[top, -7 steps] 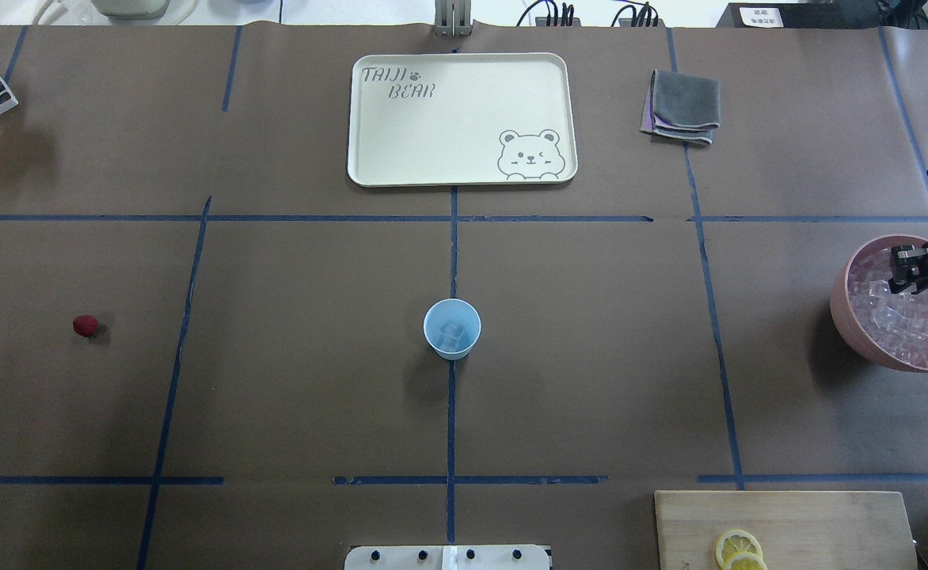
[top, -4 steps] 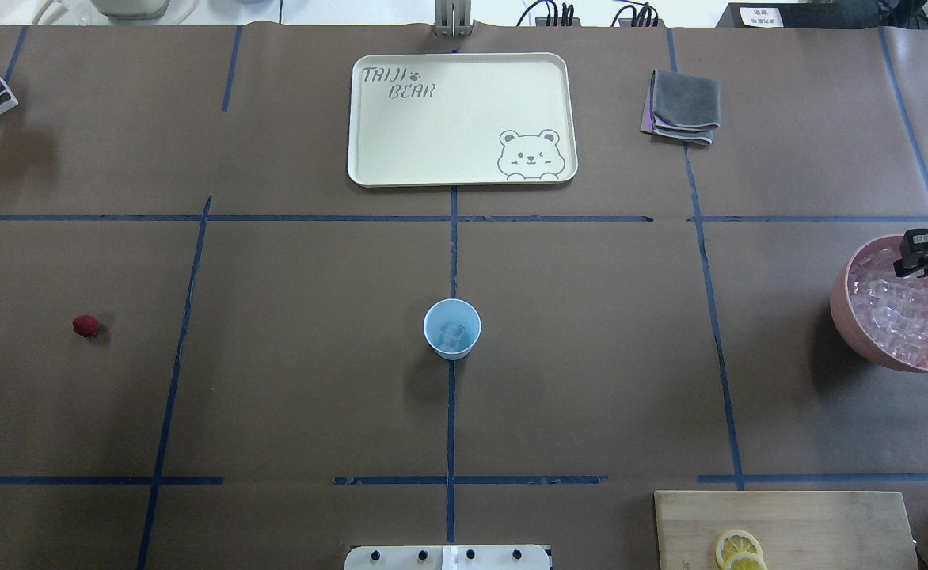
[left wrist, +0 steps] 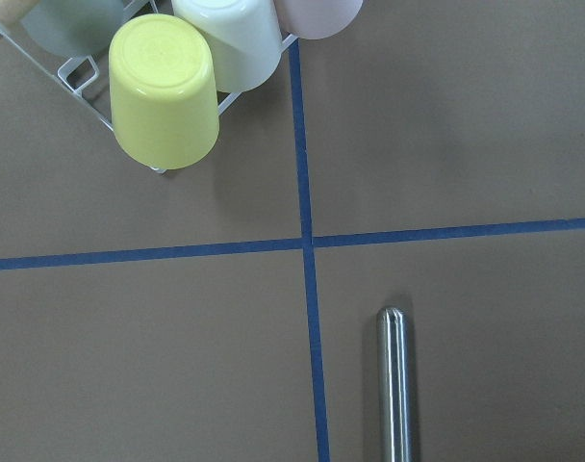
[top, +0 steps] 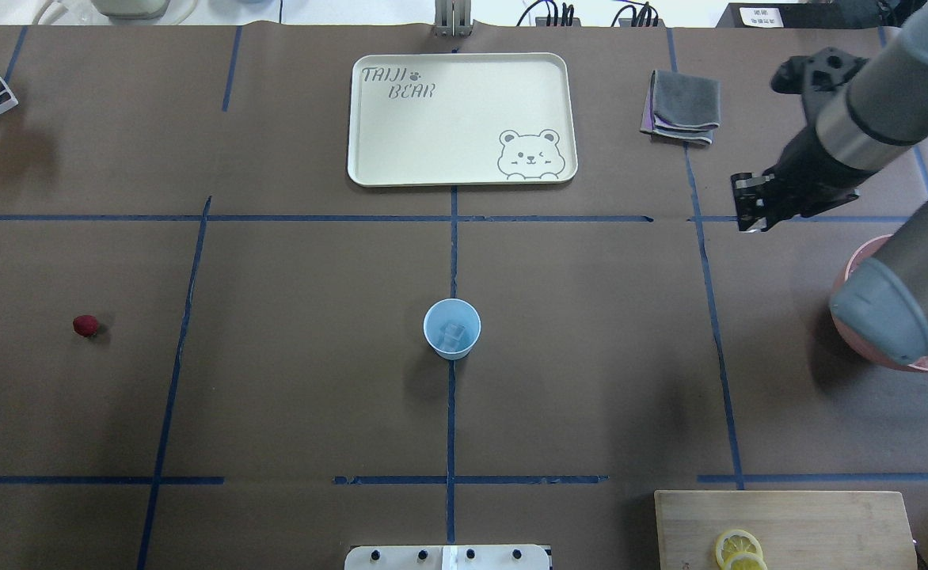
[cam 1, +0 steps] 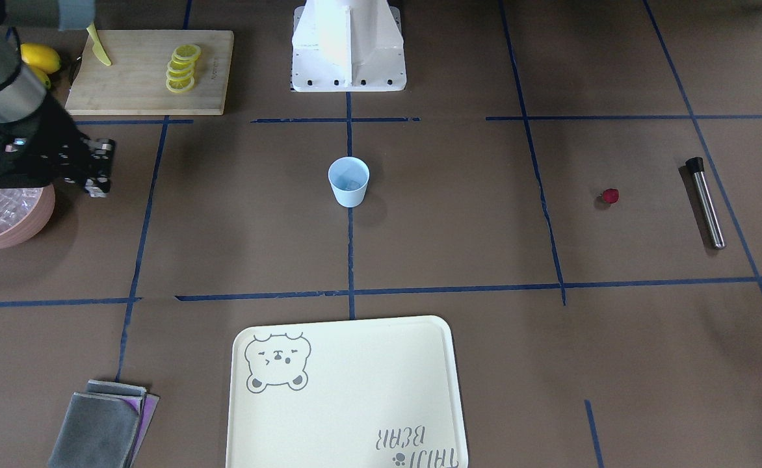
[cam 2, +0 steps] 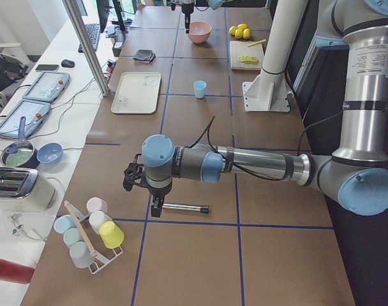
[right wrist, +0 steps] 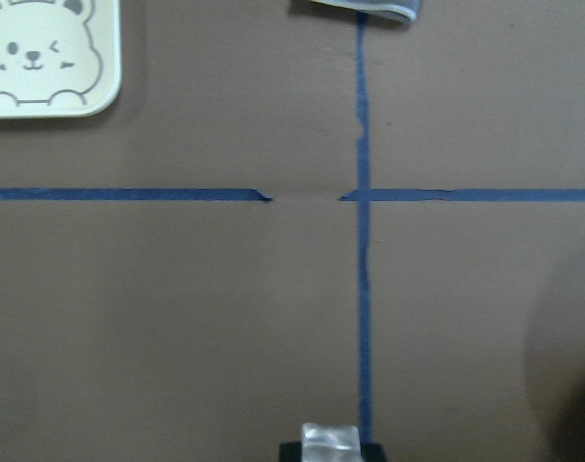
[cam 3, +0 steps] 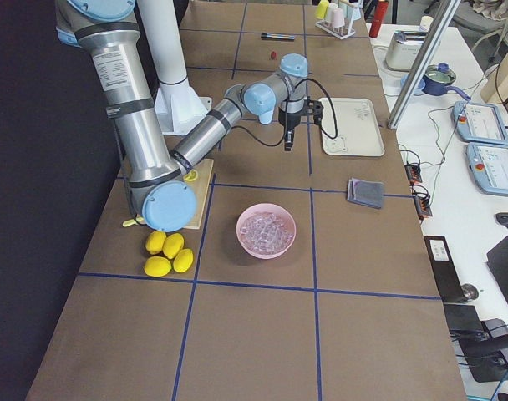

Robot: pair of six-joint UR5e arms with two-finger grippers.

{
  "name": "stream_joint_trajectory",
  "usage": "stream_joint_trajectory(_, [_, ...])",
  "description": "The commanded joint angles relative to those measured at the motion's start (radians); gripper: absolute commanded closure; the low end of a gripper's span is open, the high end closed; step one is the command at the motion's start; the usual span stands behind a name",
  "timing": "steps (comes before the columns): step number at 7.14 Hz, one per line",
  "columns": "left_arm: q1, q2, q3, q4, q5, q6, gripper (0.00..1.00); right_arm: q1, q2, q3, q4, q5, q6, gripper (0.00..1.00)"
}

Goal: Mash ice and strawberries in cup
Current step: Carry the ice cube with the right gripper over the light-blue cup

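Looking along a long table wearing brown paper, with blue tape lines dividing it into squares. Seeing a white side bench running beside it, carrying two control tablets, a toaster, a mouse and loose cables. Noticing a slanted metal post rising between table and bench. Catching soft, even light from above, throwing faint shadows on the paper, with only a dark area showing past the table's other long edge.

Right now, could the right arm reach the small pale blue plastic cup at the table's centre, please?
Probably yes. The right gripper, holding a clear ice cube, hangs above bare table, and nothing stands between it and the cup, whose mouth is open.
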Motion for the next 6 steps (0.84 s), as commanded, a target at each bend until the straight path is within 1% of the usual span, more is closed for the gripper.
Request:
stream_joint_trajectory(1, [0.000, 0.001, 0.001, 0.000, 0.002, 0.001, 0.00, -0.158, 0.132, -0.020, -0.027, -0.103, 0.179, 1.00])
stream_joint_trajectory(2, [0.000, 0.001, 0.002, 0.000, 0.002, 0.001, 0.00, -0.214, 0.173, -0.045, -0.027, -0.162, 0.229, 1.00])
stream_joint_trajectory(3, [0.000, 0.001, 0.002, 0.000, 0.002, 0.001, 0.00, -0.260, 0.218, -0.078, -0.027, -0.182, 0.312, 1.00])
stream_joint_trajectory(4, [0.000, 0.003, 0.005, 0.000, 0.002, 0.001, 0.00, -0.303, 0.269, -0.104, -0.027, -0.219, 0.328, 1.00])
stream_joint_trajectory(5, [0.000, 0.003, 0.010, 0.000, 0.002, 0.002, 0.00, -0.331, 0.318, -0.142, -0.027, -0.221, 0.329, 1.00])
stream_joint_trajectory(6, [0.000, 0.003, 0.013, 0.000, 0.002, 0.002, 0.00, -0.351, 0.382, -0.205, -0.027, -0.221, 0.344, 1.00])
